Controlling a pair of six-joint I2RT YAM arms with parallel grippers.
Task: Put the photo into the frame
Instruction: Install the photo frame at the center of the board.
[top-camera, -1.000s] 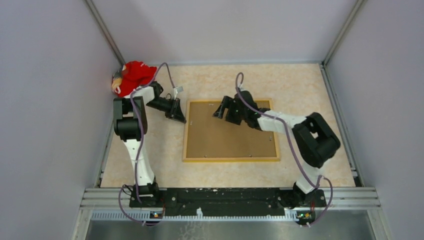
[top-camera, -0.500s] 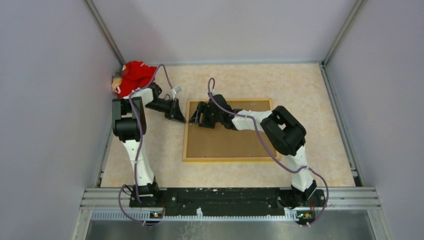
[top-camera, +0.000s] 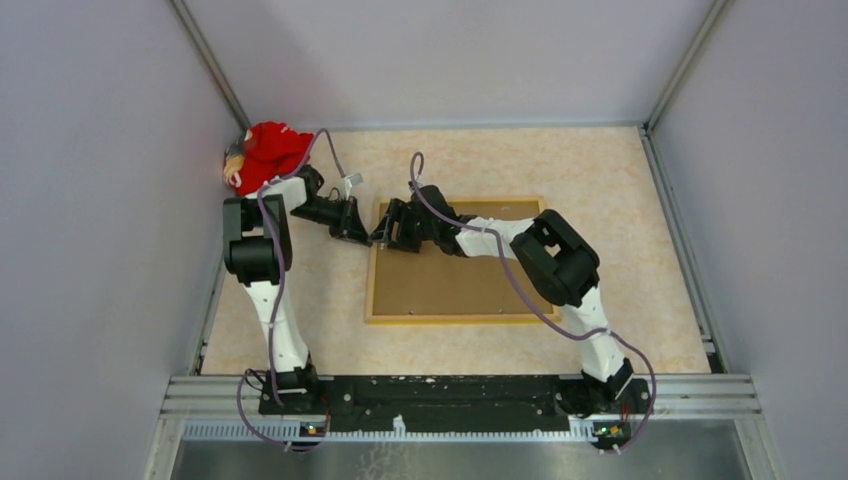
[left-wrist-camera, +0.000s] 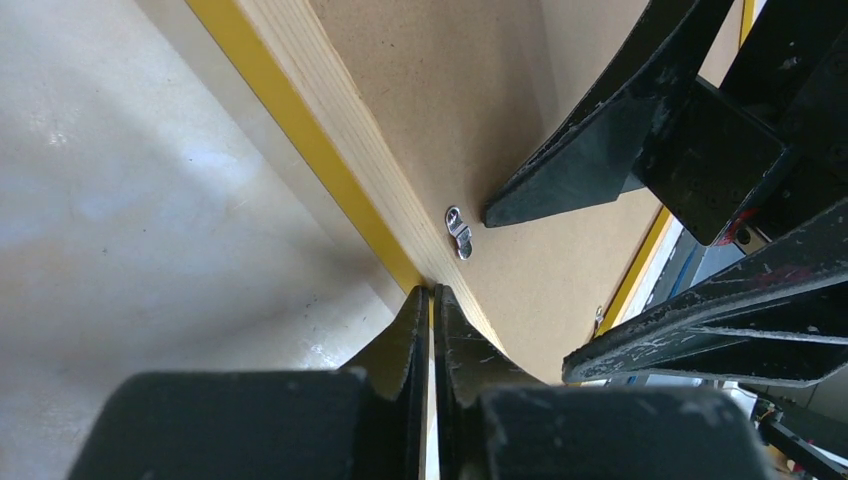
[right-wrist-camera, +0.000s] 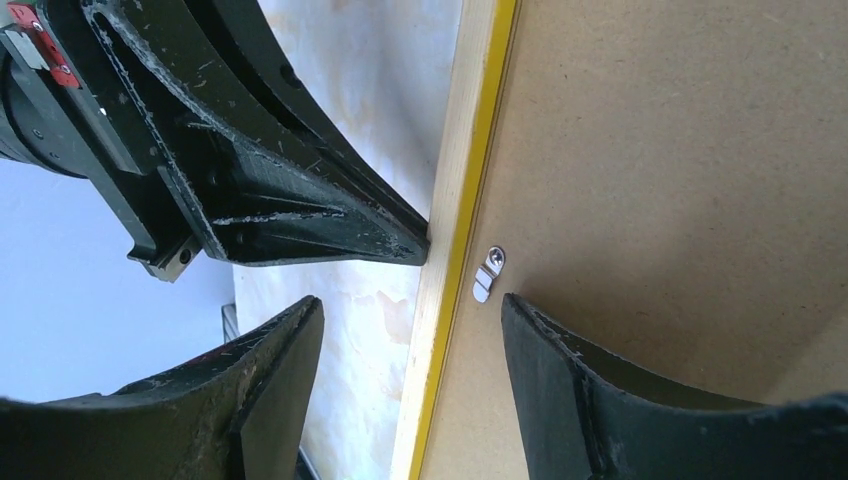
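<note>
The frame (top-camera: 460, 318) lies face down on the table, its wood-coloured back up, with a brown backing board (top-camera: 450, 280) in it. The photo is hidden. My left gripper (top-camera: 358, 232) is shut, its tips (left-wrist-camera: 432, 295) against the outer side of the frame's left rail (left-wrist-camera: 340, 130). My right gripper (top-camera: 384, 232) is open and straddles that same rail (right-wrist-camera: 455, 200): one finger (right-wrist-camera: 270, 360) is over the table, the other (right-wrist-camera: 560, 360) over the backing board. A small metal turn clip (right-wrist-camera: 488, 272) sits on the board just ahead of its tips and also shows in the left wrist view (left-wrist-camera: 458, 230).
A red cloth toy (top-camera: 265, 152) lies in the back left corner behind the left arm. Grey walls enclose the table on three sides. A metal rail (top-camera: 460, 392) with the arm bases runs along the near edge.
My right gripper has moved left across the backing board, from its upper middle to the frame's left rail, close to the left gripper. The left gripper has barely moved.
</note>
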